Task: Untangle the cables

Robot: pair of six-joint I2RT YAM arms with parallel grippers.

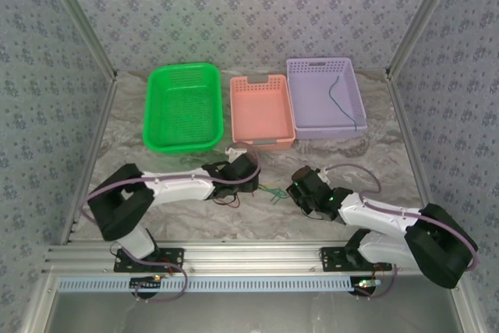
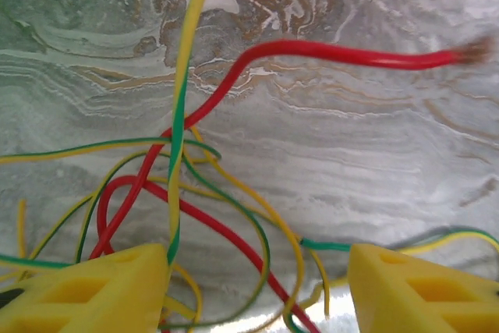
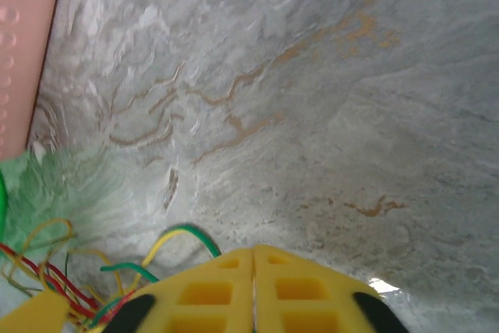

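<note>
Top view: left tool [image 1: 238,171] and right tool [image 1: 302,187] sit low over the tabletop [image 1: 195,220]. The cables [image 1: 270,193] lie between them, detail too small. One teal cable [image 1: 343,103] lies in the purple basket [image 1: 320,68].
Left wrist: left tool released, fingers cut off; tangle just beyond.
Right wrist: right tool clenched; strand ends hidden beneath, pinch unclear.

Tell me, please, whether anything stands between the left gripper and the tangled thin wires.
Nothing visible does. The left gripper is open directly over the tangle of thin red, yellow and green-yellow wires, whose loops lie between its yellow fingers on the marbled tabletop.
</note>
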